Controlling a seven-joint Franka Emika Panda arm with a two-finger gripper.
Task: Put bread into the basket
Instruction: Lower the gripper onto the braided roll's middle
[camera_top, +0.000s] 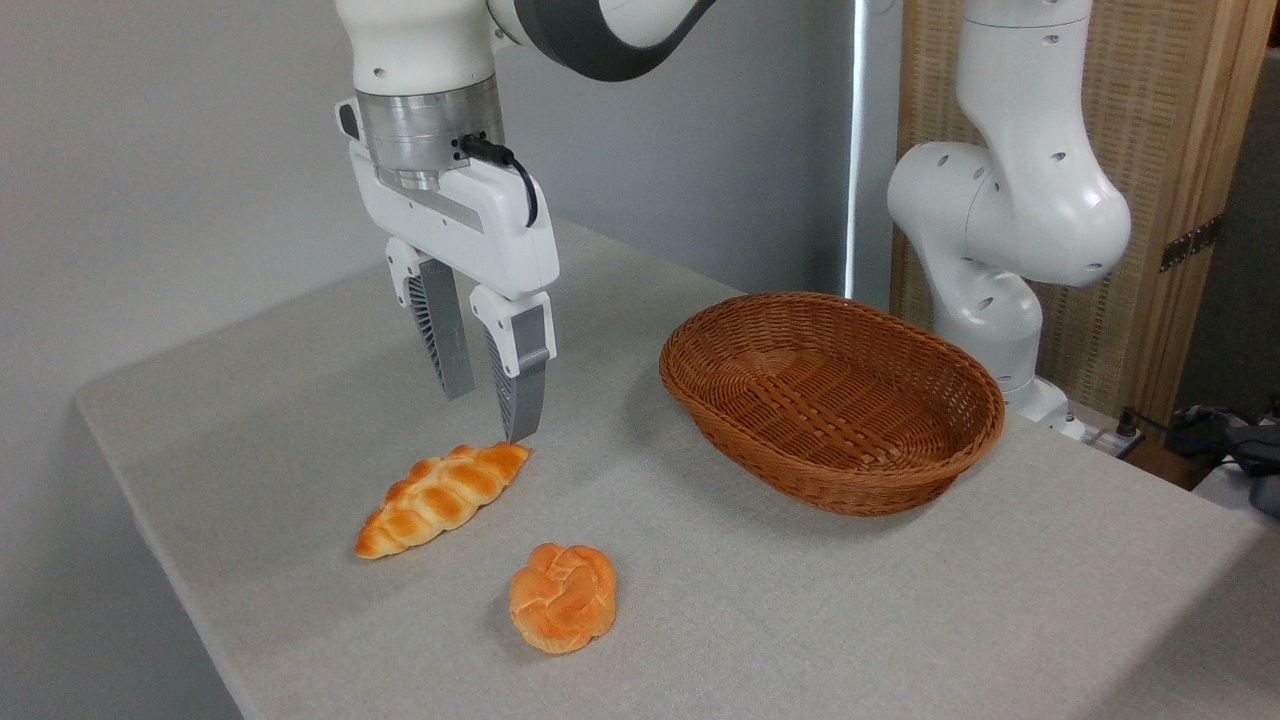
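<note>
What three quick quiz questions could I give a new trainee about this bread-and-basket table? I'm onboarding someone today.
1. True or false: the basket already holds a loaf.
2. Which bread lies nearer the gripper: A) the long braided loaf, B) the round bun?
3. Fill in: the gripper's jaws are ____.

Key:
1. False; it is empty, and both breads lie on the table.
2. A; the fingertips hang just above the loaf's far end.
3. Open, holding nothing.
</note>
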